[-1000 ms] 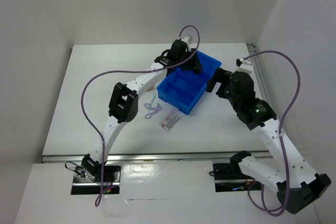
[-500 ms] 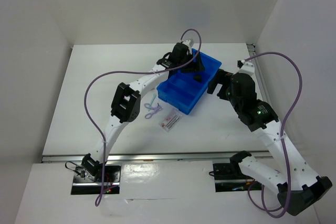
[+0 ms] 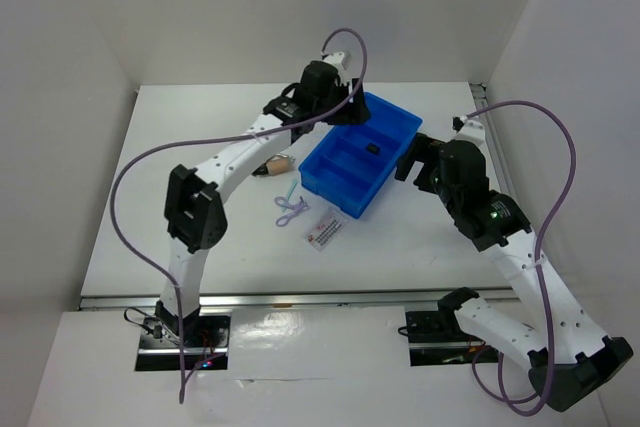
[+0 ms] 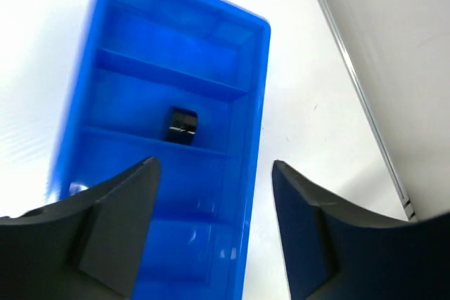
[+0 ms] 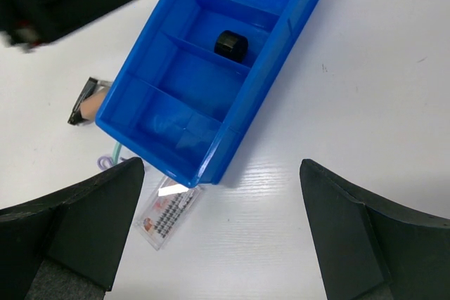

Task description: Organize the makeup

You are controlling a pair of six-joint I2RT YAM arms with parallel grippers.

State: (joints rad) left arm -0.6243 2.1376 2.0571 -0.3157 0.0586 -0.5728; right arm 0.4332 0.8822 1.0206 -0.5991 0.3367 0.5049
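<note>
The tiny dark piece (image 3: 371, 148) lies in the blue tray (image 3: 345, 192), in the second compartment from its far end; it also shows in the left wrist view (image 4: 183, 125) and the right wrist view (image 5: 231, 44). The stubby tan-and-black piece (image 3: 272, 165) lies on the table left of the tray. The lilac looped tool (image 3: 289, 209) and the white packet (image 3: 324, 231) lie by the tray's near corner. My left gripper (image 3: 345, 112) is open and empty over the tray's far left edge. My right gripper (image 3: 412, 155) is open and empty just right of the tray.
White walls close in the table at the back, left and right. A purple cable loops off each arm. A metal rail (image 3: 300, 297) runs along the near edge. In the right wrist view the packet (image 5: 167, 215) sits partly under the tray's corner.
My left gripper has let go of the tiny dark piece into the tray and pulled back up and to the left, uncovering the tan-and-black piece. The right arm has barely moved.
</note>
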